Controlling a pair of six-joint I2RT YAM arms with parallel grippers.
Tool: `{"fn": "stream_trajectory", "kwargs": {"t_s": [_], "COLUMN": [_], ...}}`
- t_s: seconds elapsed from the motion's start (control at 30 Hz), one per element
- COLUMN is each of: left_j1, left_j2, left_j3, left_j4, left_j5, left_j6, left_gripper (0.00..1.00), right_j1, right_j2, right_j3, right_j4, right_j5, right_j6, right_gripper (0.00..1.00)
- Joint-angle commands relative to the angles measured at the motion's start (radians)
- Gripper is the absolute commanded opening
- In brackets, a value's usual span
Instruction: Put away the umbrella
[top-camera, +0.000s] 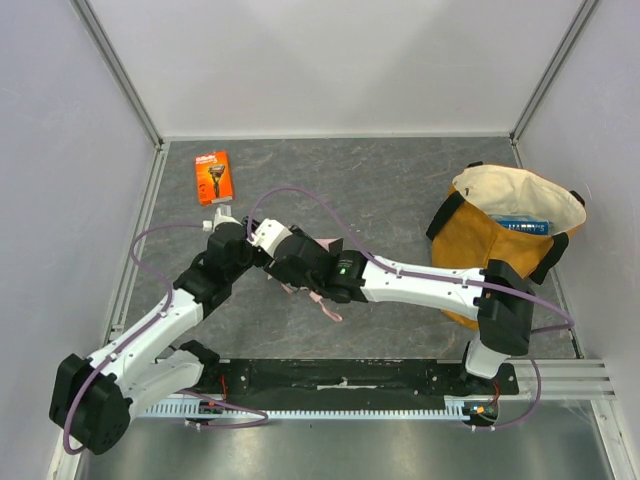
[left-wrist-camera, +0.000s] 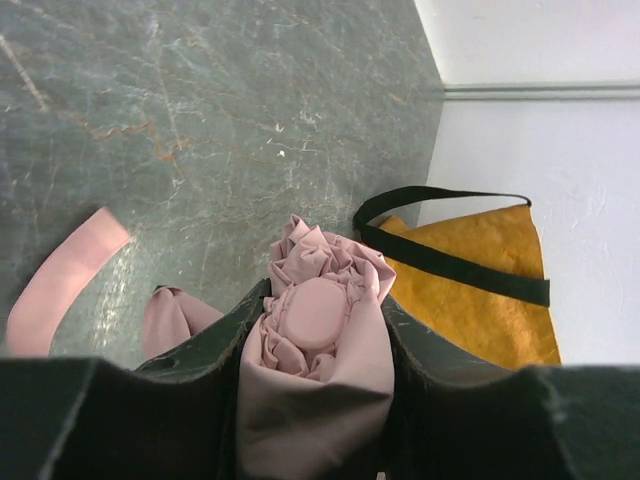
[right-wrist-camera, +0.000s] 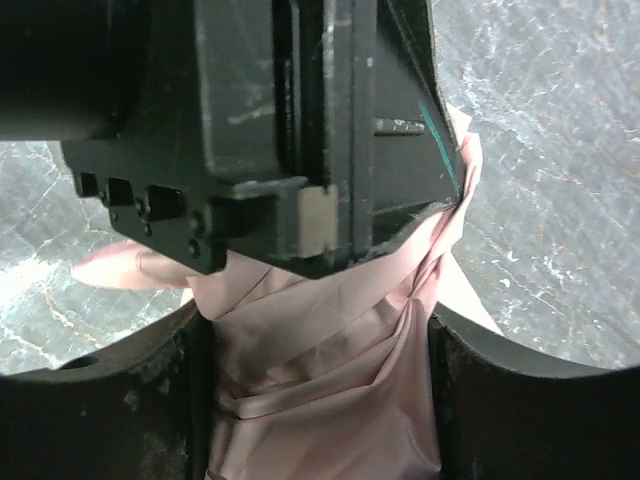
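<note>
Grey stone-look table (top-camera: 400, 180), walled on three sides. Both arms reach in from 6 o'clock and meet near the table centre, slightly toward 9 o'clock.

Mustard-yellow tote bag (top-camera: 462, 245) at 3 o'clock by the right wall. It has a cream lining and black straps, its mouth is open upward, and a blue item (top-camera: 522, 224) is inside.

The umbrella (left-wrist-camera: 315, 325) is near the table centre, held between the two grippers and well apart from the bag. It is collapsed, pale pink fabric bunched up. In the top view it is mostly hidden under the grippers, with only pink bits showing at the 6 and 12 o'clock edges of the wrists.

Left gripper (left-wrist-camera: 322, 335): jaws part closed, fingers (left-wrist-camera: 205, 375) pressed against both sides of the bunched fabric and gripping the bundle at its rounded pink end.

Right gripper (right-wrist-camera: 315, 335): jaws part closed, and pink fabric fills the gap between them and touches both fingers (right-wrist-camera: 530, 410). The left gripper's black body sits just at 12 o'clock of it in the right wrist view, blocking the rest.

Orange razor pack (top-camera: 212, 177) at 10 o'clock, flat on the table, apart from the arms.

Pink strap (left-wrist-camera: 62, 282) hangs in the air at 9 o'clock in the left wrist view. Cannot tell where it attaches.
</note>
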Motion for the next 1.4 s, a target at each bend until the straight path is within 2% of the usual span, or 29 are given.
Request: {"fn": "stream_trajectory", "kwargs": {"t_s": [0.0,0.13,0.23,0.3,0.47,0.57,0.77,0.8,0.83,0.93,1.0,1.07,1.37], "left_j1": [-0.005,-0.007,-0.011,-0.011,-0.013,-0.013,-0.013,-0.011,-0.011,-0.011,-0.013,-0.01,0.002], "left_j2": [-0.048,-0.048,-0.037,-0.041,-0.078,-0.094,-0.124,-0.138,-0.153,-0.216,-0.258,-0.284,-0.327], "left_j3": [0.142,0.183,0.219,0.223,0.242,0.239,0.217,0.204,0.185,0.131,0.105,0.087,0.087], "left_j4": [-0.096,-0.138,-0.188,-0.211,-0.291,-0.295,-0.267,-0.248,-0.205,-0.09,-0.05,-0.007,0.002], "left_j5": [0.018,0.067,0.102,0.115,0.127,0.147,0.125,0.116,0.112,0.073,0.05,0.055,0.183], "left_j6": [-0.22,-0.238,-0.252,-0.269,-0.299,-0.329,-0.297,-0.272,-0.243,-0.148,-0.07,-0.007,0.234], "left_gripper": [0.02,0.02,0.02,0.02,0.02,0.02,0.02,0.1,0.23,0.7,0.86,0.91,0.92], "right_j1": [0.062,0.065,0.062,0.062,0.062,0.062,0.054,0.043,0.033,-0.016,-0.055,-0.09,-0.24], "right_j2": [0.057,0.072,0.092,0.109,0.12,0.108,0.024,0.002,-0.018,-0.087,-0.128,-0.153,-0.256], "right_j3": [0.054,0.066,0.08,0.087,0.052,0.015,-0.05,-0.064,-0.084,-0.159,-0.199,-0.227,-0.275], "right_j4": [-0.013,-0.026,-0.023,-0.022,0.029,0.073,0.153,0.165,0.185,0.239,0.274,0.286,0.316], "right_j5": [0.111,0.086,0.083,0.085,0.123,0.106,0.018,-0.013,-0.054,-0.194,-0.268,-0.322,-0.588], "right_j6": [-0.108,-0.167,-0.191,-0.204,-0.269,-0.293,-0.257,-0.235,-0.216,-0.143,-0.1,-0.067,0.033], "right_gripper": [0.66,0.7,0.66,0.54,0.16,0.0,0.0,0.0,0.0,0.0,0.0,0.0,0.0]}}
